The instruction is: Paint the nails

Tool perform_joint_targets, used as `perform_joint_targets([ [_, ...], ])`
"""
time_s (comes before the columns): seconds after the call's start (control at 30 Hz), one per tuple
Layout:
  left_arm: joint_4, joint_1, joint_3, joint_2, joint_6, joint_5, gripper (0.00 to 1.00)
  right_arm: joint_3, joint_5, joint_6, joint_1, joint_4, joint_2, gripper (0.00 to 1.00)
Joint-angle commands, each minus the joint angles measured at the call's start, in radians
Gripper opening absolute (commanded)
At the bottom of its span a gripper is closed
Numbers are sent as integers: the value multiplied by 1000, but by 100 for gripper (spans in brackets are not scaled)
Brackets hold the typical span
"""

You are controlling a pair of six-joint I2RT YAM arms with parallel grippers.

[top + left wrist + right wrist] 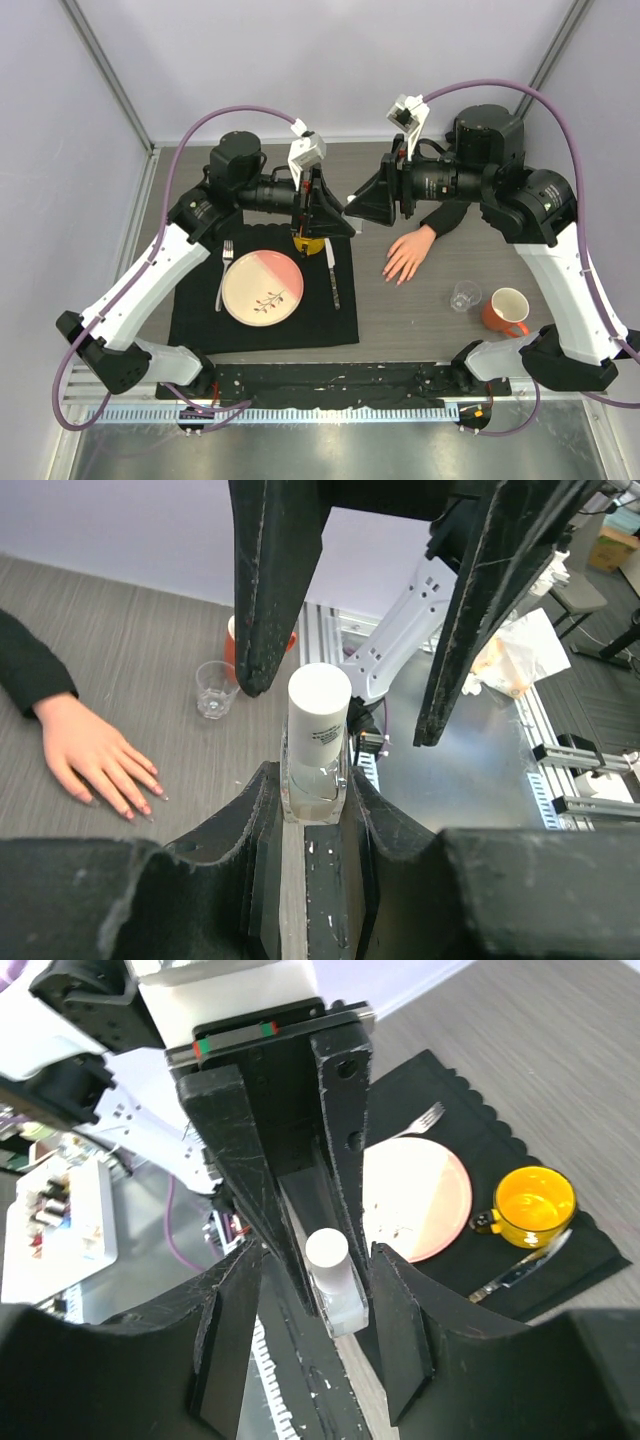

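My left gripper (315, 780) is shut on a small clear bottle (316, 770) with a white cap (320, 710), held above the table. My right gripper (320, 1260) faces it, its fingers (270, 590) standing open on either side of the cap (327, 1252) without touching it. In the top view the two grippers meet nose to nose, left (325, 215) and right (368, 203), and the bottle is partly visible between them. The pale mannequin hand (408, 255) lies flat with spread fingers and a black sleeve, right of the grippers. Its nails (145, 802) look pinkish.
A black placemat (200, 320) holds a pink-and-cream plate (262, 287), a fork (224, 275), a knife (331, 272) and a yellow mug (535, 1203). A clear glass (464, 296) and an orange mug (505, 312) stand near the right arm's base.
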Motion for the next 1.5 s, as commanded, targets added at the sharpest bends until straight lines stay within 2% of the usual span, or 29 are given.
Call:
perform_joint_targets([
  [0.0,89,-2,-4,-23,-18,72,0,-6,-97,-3,-7,12,3,51],
  [0.17,92,0,2,-20,-15,72,0,-10,-121,0,-7,24,15,42],
  [0.2,91,0,4,-20,-16,70,0,-10,-121,-2,-7,24,17,38],
  [0.23,91,0,4,-20,-15,56,0,-10,-121,-11,-7,24,20,30],
  [0.37,39,0,27,-15,11,-6,0,-24,-77,-37,-9,23,12,13],
  [0.4,16,0,37,-12,39,-40,0,-29,-45,-43,-9,23,9,9],
  [0.43,-10,0,66,-2,57,-74,0,-38,-23,-46,-7,24,0,1],
  [0.5,-125,0,111,14,98,-201,0,-49,65,-36,-6,42,-11,1],
  [0.6,-178,0,185,41,117,-405,0,-88,196,-13,4,98,-46,1],
  [0.7,-175,0,254,89,47,-643,0,-113,733,12,179,139,-84,1],
  [0.73,-166,0,287,104,7,-675,0,-112,1181,26,347,144,-83,1],
  [0.83,-60,-3,298,147,-33,-698,0,-34,1649,64,581,107,-2,1],
  [0.87,-39,-3,300,155,-58,-698,0,0,1679,78,599,61,67,1],
  [0.97,-15,-8,327,189,-53,-685,0,97,1680,100,614,-2,138,1],
  [1.1,-61,-8,340,206,-13,-648,0,73,1598,50,613,46,108,1],
  [1.13,-83,-8,337,201,-3,-625,0,47,1566,38,611,59,92,7],
  [1.17,-86,-8,329,196,5,-607,0,30,1527,28,596,99,78,19],
  [1.2,-87,-8,306,192,19,-591,0,14,1408,15,585,113,62,27],
  [1.23,-84,-8,289,172,25,-550,0,-7,1362,-3,571,122,42,41],
  [1.27,-71,-8,271,163,28,-528,0,-13,1316,-8,556,124,32,48],
  [1.33,-38,-8,205,126,37,-457,0,-42,1159,-29,489,121,-1,60],
  [1.37,16,-8,177,111,37,-362,0,-56,1096,-34,464,121,-15,61],
  [1.4,40,-8,132,98,37,-308,0,-71,930,-37,385,122,-32,63],
  [1.47,92,-8,96,71,23,-179,0,-110,765,-49,306,128,-76,65],
])
